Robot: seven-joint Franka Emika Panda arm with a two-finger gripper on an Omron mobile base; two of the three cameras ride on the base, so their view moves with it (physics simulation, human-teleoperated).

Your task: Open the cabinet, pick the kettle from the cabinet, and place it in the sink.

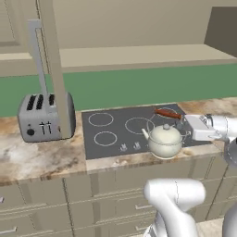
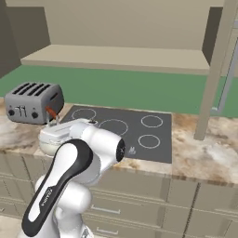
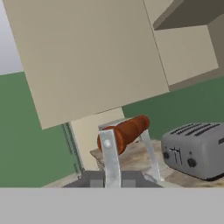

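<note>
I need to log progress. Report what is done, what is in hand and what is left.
Done: the cabinet door stands open and the kettle is out of it. In hand: the gripper is shut on the kettle's reddish handle, with the kettle over the cooktop beside the toaster. Left: carrying it to the sink and releasing it there.

A rendered home kitchen: a black cooktop [image 1: 127, 129] sits mid-frame in a marbled counter [image 1: 37, 157], a grey toaster [image 1: 42, 117] at left, beige drawers [image 1: 92, 199] below, a green backsplash [image 1: 139, 85] behind.
</note>
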